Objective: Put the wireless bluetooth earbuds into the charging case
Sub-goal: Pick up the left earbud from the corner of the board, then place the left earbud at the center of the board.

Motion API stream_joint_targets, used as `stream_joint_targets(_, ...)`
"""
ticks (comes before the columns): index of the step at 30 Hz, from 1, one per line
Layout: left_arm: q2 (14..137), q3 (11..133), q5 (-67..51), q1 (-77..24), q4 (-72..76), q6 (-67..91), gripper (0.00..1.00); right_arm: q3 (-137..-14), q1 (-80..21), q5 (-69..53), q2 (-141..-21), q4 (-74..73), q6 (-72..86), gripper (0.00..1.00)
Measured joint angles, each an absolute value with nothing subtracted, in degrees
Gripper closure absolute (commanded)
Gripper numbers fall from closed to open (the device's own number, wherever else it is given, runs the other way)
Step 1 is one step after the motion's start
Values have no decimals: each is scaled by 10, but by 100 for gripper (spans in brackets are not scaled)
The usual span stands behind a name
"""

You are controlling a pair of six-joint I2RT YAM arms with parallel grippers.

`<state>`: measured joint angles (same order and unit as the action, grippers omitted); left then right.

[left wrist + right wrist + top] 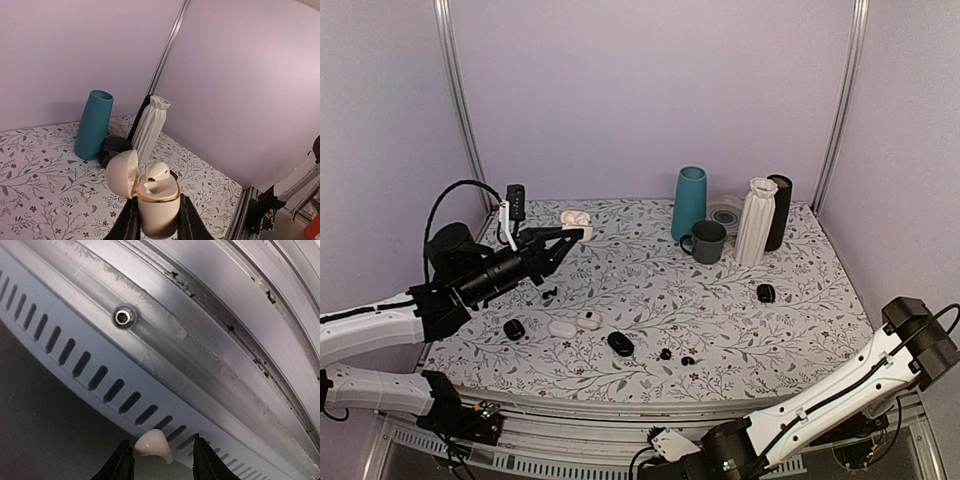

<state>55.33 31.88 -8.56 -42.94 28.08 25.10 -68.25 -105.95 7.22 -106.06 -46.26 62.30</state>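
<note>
Clamping the cream charging case (pixel 160 217) by its lower body, the left gripper (pixel 158 202) holds it upright above the far-left part of the table (pixel 800 300). The jaws are clenched against both sides of the case. The lid (pixel 122 172) is hinged open and tilted back. One white earbud (pixel 155 175) sits in a well just above the gold rim (pixel 159 198). Beyond the case, in the left wrist view, stand a teal vase (pixel 94 125), a dark mug (pixel 114 149) and a white ribbed vase (pixel 150 127). The right gripper (pixel 161 441) is below the near edge of the table, facing an aluminium rail (pixel 200 340) and a slotted duct (pixel 75 350). Its jaws stand apart. A small white piece (pixel 151 446), shaped like an earbud, lies between them, against one finger with a gap to the other. It is not gripped. Two tiny black earbuds (pixel 665 354) lie loose on the table near its front edge, just beside a black oval case (pixel 620 344) and well apart from both grippers.
</note>
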Motion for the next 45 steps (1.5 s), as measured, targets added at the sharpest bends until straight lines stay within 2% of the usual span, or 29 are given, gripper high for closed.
stream_joint_targets(8, 541, 319, -81, -431, 271, 251, 100, -708, -1061, 77, -1081, -493, 639, 80)
stream_joint_targets(11, 541, 319, -81, -431, 271, 251, 100, -709, -1061, 78, -1082, -493, 637, 92)
stream_joint_targets(13, 541, 319, -81, -432, 271, 251, 100, -709, -1059, 79, -1082, -493, 638, 95)
stream_joint_targets(21, 541, 319, -72, -436, 276, 251, 100, -665, -1034, 83, -1050, -456, 635, 96)
stream_joint_targets(28, 568, 319, -71, -437, 307, 250, 100, -593, -956, 110, -985, -426, 616, 96)
stream_joint_targets(36, 666, 324, -117, -437, 349, 233, 100, -530, -773, 117, -880, -329, 532, 96)
stream_joint_targets(45, 731, 366, -161, -438, 371, 197, 100, -519, -593, 68, -897, -219, 452, 96)
